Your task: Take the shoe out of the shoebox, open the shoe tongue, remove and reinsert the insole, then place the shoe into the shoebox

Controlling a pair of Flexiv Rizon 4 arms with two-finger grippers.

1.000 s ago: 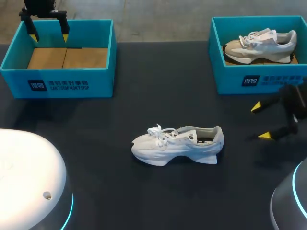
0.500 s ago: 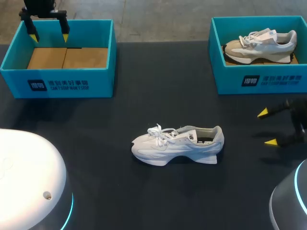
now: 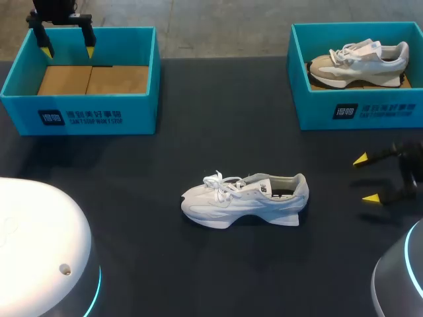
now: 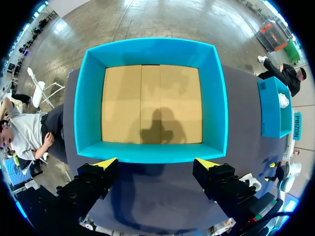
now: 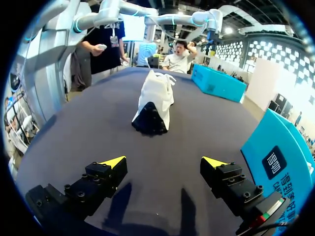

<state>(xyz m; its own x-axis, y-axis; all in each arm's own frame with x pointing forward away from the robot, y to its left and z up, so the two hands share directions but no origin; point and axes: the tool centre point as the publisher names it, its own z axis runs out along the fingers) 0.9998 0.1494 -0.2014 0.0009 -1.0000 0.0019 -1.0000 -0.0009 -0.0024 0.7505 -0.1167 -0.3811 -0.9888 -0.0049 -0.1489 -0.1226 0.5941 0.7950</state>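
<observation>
Fingers of the right gripper (image 3: 365,178) stand wide apart and hold nothing, low over the table (image 3: 198,132) near its right edge, pointing left toward the white shoe (image 3: 244,199). That shoe sits upright on its sole at mid-table, well apart from the gripper, toe to the left and heel to the right, toward the gripper. Beyond the gripper, at the far right, the right box (image 3: 357,109) holds a beige shoe (image 3: 357,63). At the far left, the left gripper (image 3: 68,51) is likewise spread open and empty, over the near side of the left box (image 3: 79,112), whose brown cardboard floor shows.
</observation>
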